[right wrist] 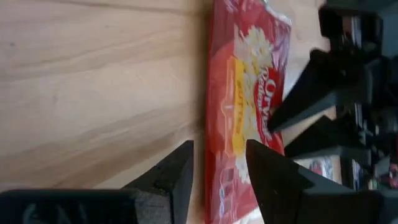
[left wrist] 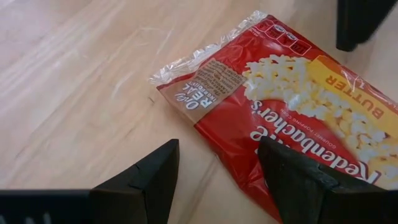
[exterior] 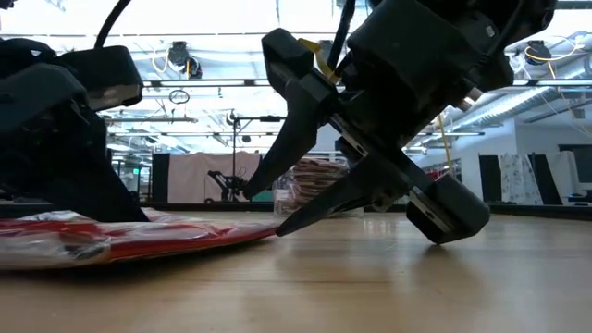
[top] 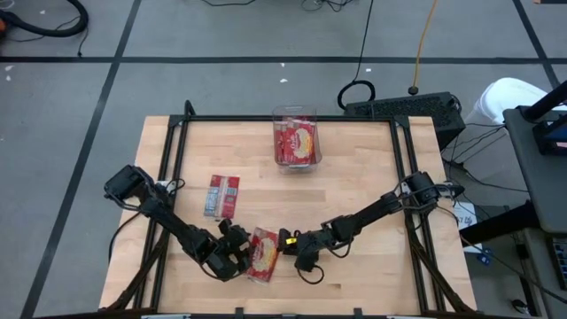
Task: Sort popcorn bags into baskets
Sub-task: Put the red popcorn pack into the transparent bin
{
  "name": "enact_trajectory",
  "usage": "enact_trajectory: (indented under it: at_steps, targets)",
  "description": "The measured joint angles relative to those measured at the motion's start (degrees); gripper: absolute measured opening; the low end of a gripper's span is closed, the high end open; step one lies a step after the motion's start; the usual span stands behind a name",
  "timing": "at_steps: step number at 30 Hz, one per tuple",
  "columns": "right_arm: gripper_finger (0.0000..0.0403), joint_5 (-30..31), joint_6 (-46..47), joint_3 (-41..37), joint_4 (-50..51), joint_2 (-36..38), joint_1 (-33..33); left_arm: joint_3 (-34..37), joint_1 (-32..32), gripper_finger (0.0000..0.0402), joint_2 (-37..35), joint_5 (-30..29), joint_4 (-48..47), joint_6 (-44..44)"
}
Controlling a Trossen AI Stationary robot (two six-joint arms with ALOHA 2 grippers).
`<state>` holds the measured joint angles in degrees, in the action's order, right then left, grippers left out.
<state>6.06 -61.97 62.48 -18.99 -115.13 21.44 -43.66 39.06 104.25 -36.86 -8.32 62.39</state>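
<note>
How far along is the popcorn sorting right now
Done: at least one popcorn bag already sits in the clear bin at the far edge. In hand: both grippers are at the near-edge bag, the left gripper open at its edge and the right gripper open at the opposite end; neither has lifted it. Left: that bag, plus the bag lying untouched mid-table.

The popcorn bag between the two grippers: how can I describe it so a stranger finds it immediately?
Start at the light wooden table and go to its near edge, where the two dark arms meet. The flat red popcorn bag with a cream-yellow picture lies there, between the open left gripper and the open right gripper. The flat red and silvery packet lies alone farther back, and others sit inside the clear plastic bin.
</note>
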Motion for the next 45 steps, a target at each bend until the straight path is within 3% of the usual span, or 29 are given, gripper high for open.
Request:
enact_trajectory:
  at_steps: [6,12,19,26,29,38,45]
  targets:
    - [0.0142,-1.8,-1.6,0.1,-2.5,-3.3,-1.1,0.2,-1.4,0.0227,0.1,0.0,2.5,-1.9]
    - [0.0130,1.3,-3.4,0.2,-6.1,-6.3,-1.1,0.2,-2.4,0.0227,0.1,0.1,5.4,-2.4]
    - [0.0093,1.9,-1.6,0.0,-6.2,-3.2,0.1,0.2,-2.4,0.0227,0.1,0.2,5.3,-2.3]
    - [0.0098,1.5,-0.8,1.6,8.5,2.3,1.7,0.2,-2.7,0.0227,0.1,0.4,5.4,-1.2]
    - [0.0105,4.4,-1.1,2.7,11.2,2.1,1.8,0.2,-3.1,0.0227,0.1,0.6,5.8,-0.7]
    - [0.0115,5.7,-5.1,2.8,13.3,0.8,1.6,0.2,-4.1,0.0227,0.2,0.6,8.8,2.6]
    - [0.0102,7.4,-4.9,3.0,7.6,-2.5,1.1,0.2,-4.3,0.0227,0.2,0.8,10.3,4.1]
